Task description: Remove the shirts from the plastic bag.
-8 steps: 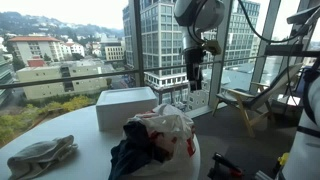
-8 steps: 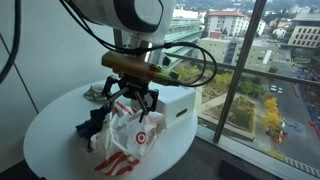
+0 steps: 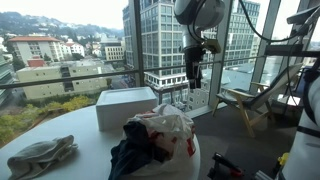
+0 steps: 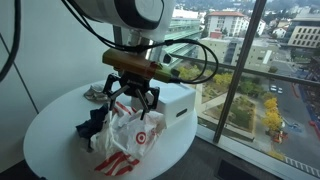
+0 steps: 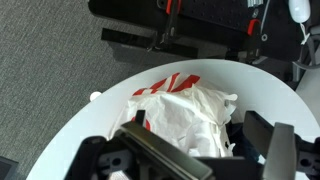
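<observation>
While our pincer hangs wide open and empty, we find the plastic bag straight below it on the counter. The bag's long axis runs near to far, and the navy shirt spills from its left side.

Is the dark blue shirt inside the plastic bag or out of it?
Partly out: the dark blue shirt spills from the mouth of the plastic bag; how much is inside, cannot tell.

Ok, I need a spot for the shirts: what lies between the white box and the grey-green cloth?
Only bare table shows there in an exterior view, between the white box and the grey-green cloth.
</observation>
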You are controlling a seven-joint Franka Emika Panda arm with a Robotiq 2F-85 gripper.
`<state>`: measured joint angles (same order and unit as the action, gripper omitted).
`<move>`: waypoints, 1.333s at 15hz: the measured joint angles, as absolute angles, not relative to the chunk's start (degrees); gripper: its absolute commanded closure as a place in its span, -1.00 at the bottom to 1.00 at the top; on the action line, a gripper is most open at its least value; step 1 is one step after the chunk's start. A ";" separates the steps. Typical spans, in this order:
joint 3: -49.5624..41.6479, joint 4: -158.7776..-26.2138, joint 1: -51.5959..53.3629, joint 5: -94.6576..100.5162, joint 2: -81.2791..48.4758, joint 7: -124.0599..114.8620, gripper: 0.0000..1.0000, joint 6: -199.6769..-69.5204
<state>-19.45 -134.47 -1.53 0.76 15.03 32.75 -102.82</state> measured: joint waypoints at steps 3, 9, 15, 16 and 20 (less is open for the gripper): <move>-19.45 -134.47 -1.53 0.76 15.03 32.75 -1.00 -102.82; -12.57 -136.60 -1.96 1.26 17.13 31.36 -1.00 -107.93; -2.25 -145.25 4.11 1.52 26.02 28.49 -1.00 -115.76; -1.26 -147.37 5.44 1.48 26.94 28.42 -1.00 -118.09; 1.15 -155.89 10.55 1.13 27.97 27.79 -1.00 -129.06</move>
<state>1.15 -155.89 10.55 1.13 27.97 27.79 -129.06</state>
